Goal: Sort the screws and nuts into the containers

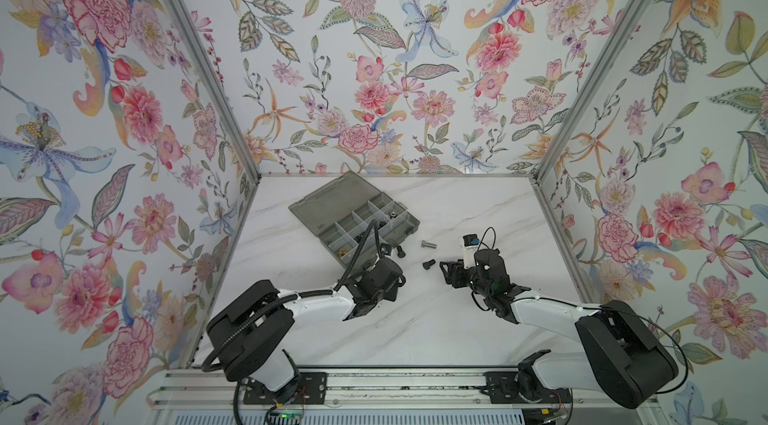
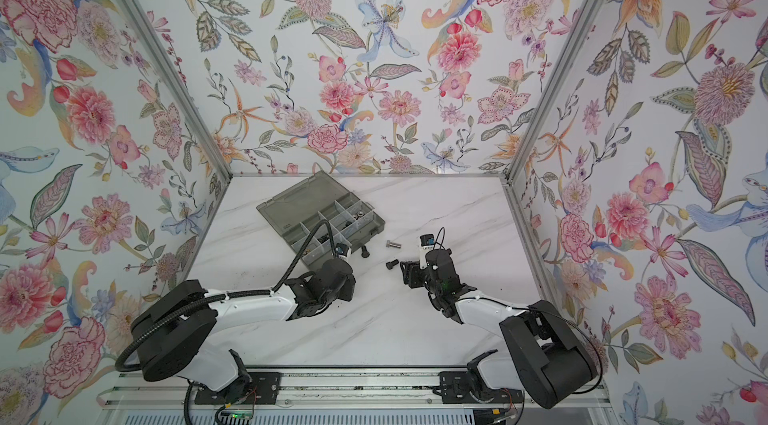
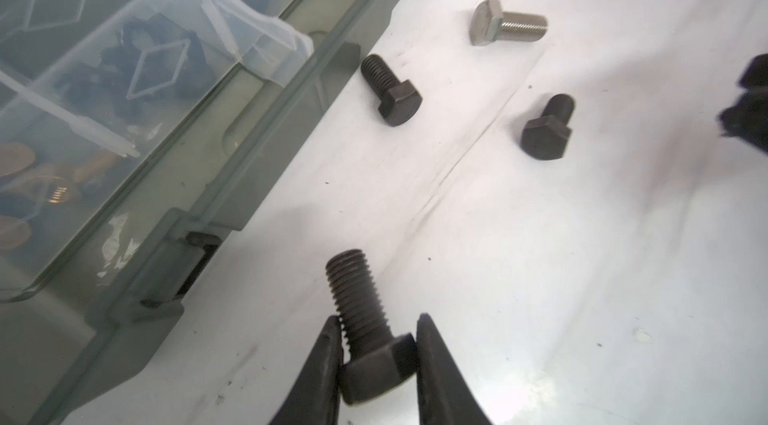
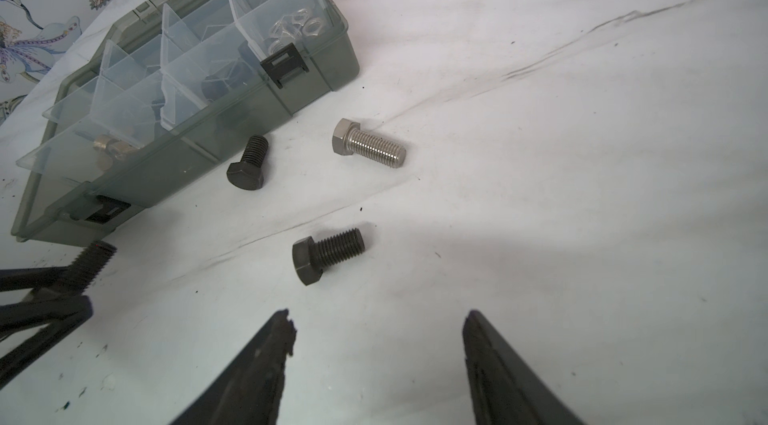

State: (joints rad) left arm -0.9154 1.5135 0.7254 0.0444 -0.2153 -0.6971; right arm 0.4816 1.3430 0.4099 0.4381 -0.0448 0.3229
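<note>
My left gripper (image 3: pixel 378 327) is shut on the hex head of a black screw (image 3: pixel 361 310), just above the table beside the organizer box's near corner (image 3: pixel 158 277). Two more black screws (image 4: pixel 326 252) (image 4: pixel 249 161) and a silver hex-head screw (image 4: pixel 368 144) lie on the table in front of the box (image 4: pixel 249 115). My right gripper (image 4: pixel 378 319) stands open and holds nothing, a little short of the nearer black screw (image 1: pixel 429 264). Silver nuts (image 4: pixel 297 26), black nuts (image 4: pixel 214 88) and a brass wing nut (image 4: pixel 110 146) lie in separate containers.
The box's flat lid (image 1: pixel 328 198) lies open toward the back wall. White marble tabletop (image 1: pixel 415 319) stretches between the two arms. Flowered walls close in the back and both sides.
</note>
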